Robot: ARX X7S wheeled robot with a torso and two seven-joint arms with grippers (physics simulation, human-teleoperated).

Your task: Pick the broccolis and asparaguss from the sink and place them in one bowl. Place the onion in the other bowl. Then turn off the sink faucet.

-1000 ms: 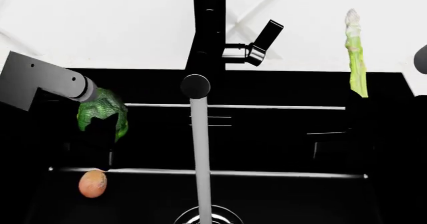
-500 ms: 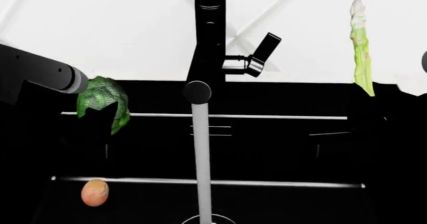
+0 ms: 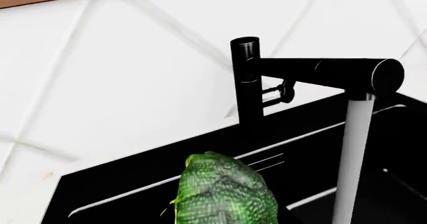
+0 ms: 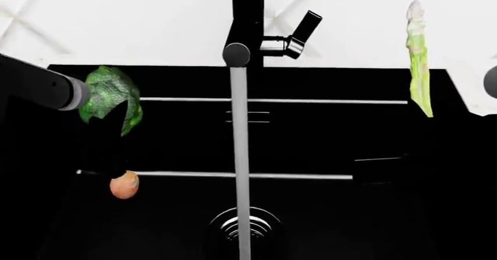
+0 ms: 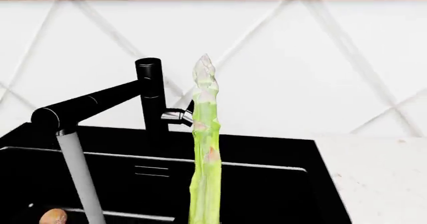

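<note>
We hold the broccoli (image 4: 111, 99) in our left fingers and the asparagus (image 4: 418, 59) in our right; the onion (image 4: 124, 185) below and running faucet (image 4: 247, 24) remain.

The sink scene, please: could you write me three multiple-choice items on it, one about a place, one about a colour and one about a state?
1. Where is the onion?
A. Low in the sink, under the left arm
B. On the counter
C. In the right gripper

2. What colour is the faucet?
A. Chrome
B. Black
C. White

3. Is the water on?
A. No, the spout is dry
B. It only drips
C. Yes, a steady stream falls to the drain

Answers:
1 A: the onion lies in the sink basin below the broccoli held up by the left arm.
2 B: the faucet is black against the white wall.
3 C: the water runs unbroken from spout to drain, while the asparagus is held up at the right.
</note>
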